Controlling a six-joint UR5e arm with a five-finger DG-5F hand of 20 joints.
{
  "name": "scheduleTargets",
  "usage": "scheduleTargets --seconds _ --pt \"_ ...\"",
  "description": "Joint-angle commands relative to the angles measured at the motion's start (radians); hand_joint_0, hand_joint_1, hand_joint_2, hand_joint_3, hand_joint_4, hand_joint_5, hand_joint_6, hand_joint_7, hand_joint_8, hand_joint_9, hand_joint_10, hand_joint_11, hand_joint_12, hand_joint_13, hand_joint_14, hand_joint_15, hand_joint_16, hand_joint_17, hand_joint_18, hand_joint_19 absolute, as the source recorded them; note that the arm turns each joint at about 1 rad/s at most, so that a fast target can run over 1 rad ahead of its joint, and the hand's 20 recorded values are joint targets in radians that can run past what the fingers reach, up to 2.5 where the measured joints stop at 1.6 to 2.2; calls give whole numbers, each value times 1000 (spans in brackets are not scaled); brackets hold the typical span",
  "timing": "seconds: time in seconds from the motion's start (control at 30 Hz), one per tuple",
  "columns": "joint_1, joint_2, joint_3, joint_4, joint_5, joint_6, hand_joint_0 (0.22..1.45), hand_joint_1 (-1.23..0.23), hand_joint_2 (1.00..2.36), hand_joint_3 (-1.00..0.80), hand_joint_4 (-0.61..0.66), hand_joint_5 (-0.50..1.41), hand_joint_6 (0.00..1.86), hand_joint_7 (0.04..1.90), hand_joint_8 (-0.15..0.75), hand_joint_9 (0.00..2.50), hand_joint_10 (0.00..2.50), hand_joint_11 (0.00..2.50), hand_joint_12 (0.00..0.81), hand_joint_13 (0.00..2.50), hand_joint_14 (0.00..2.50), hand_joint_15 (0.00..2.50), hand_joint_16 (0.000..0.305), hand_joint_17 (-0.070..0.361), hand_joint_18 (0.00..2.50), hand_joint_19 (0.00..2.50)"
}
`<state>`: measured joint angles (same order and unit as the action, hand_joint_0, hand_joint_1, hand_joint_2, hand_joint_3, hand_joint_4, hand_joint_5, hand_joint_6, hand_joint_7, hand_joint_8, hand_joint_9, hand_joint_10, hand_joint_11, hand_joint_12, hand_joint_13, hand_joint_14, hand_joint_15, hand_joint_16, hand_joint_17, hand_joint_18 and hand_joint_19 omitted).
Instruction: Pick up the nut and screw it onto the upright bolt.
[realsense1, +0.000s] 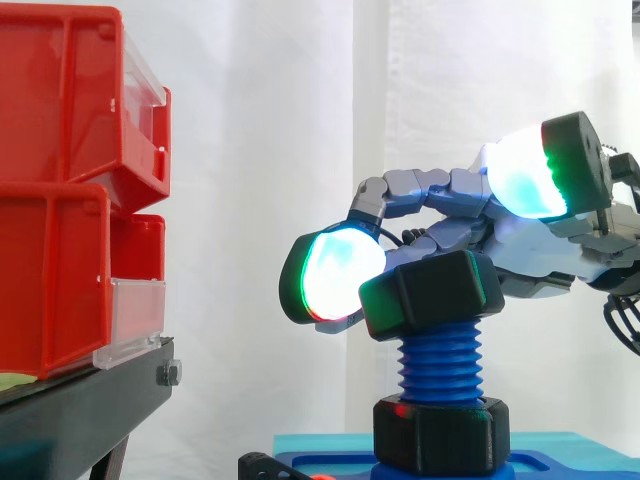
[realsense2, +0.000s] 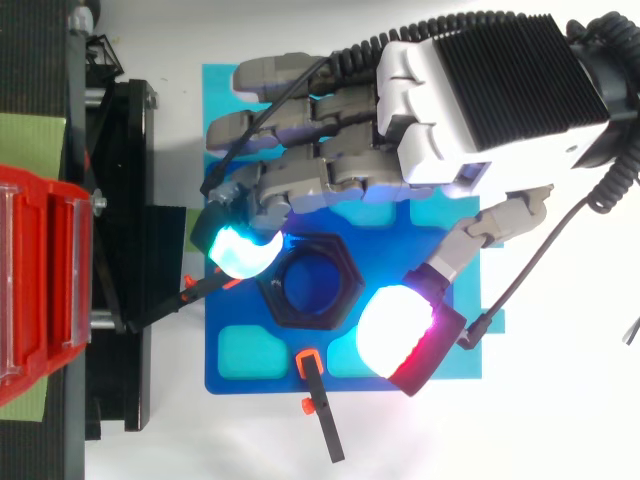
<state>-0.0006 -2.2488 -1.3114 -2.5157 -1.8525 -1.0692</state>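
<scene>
A blue threaded bolt (realsense1: 440, 365) stands upright on a blue base plate (realsense2: 240, 370), with a black collar nut (realsense1: 440, 435) at its foot. The black hex nut (realsense1: 430, 295) sits on the bolt's top, slightly tilted; from above its ring (realsense2: 345, 290) surrounds the bolt's end. My hand (realsense2: 490, 100) reaches in from the right above the plate. One glowing fingertip (realsense1: 340, 270) rests against the nut's left face. The thumb's pad (realsense1: 525, 175) is raised above and to the right of the nut, apart from it. The other fingers lie bent behind the nut.
Red bins (realsense1: 60, 200) are stacked on a black stand (realsense1: 80, 410) at the left, close to the plate's edge. A small black clamp with orange tips (realsense2: 320, 420) lies at the plate's near edge, and another (realsense2: 190, 290) at its left edge.
</scene>
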Motion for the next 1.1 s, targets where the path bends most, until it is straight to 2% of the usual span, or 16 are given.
scheduleTargets --seconds 0.0,0.37,0.43,0.57,0.7,1.07 --pt "-1 0 0 0 -1 0 479 -221 1000 -500 208 7 506 1192 231 695 0 0 184 461 0 0 19 42 245 0" --pt "-15 0 1 -3 -28 0 488 -224 1000 -500 117 43 504 1323 221 859 0 0 171 574 0 0 16 35 324 0" --pt "-22 0 20 -8 -42 0 490 -228 1000 -500 109 53 504 1343 215 896 0 0 168 599 0 0 15 35 341 0" --pt "-29 2 47 -46 -62 -2 492 -231 1000 -500 103 63 503 1361 210 946 0 0 166 621 0 0 15 33 362 0" --pt "-33 2 67 -84 -68 -3 493 -234 1000 -500 98 70 502 1376 211 1020 0 0 160 650 0 0 14 32 381 0" --pt "-45 2 75 -115 -77 -12 497 -245 1000 -500 112 90 500 1416 182 1200 0 0 141 791 0 0 11 25 489 0"
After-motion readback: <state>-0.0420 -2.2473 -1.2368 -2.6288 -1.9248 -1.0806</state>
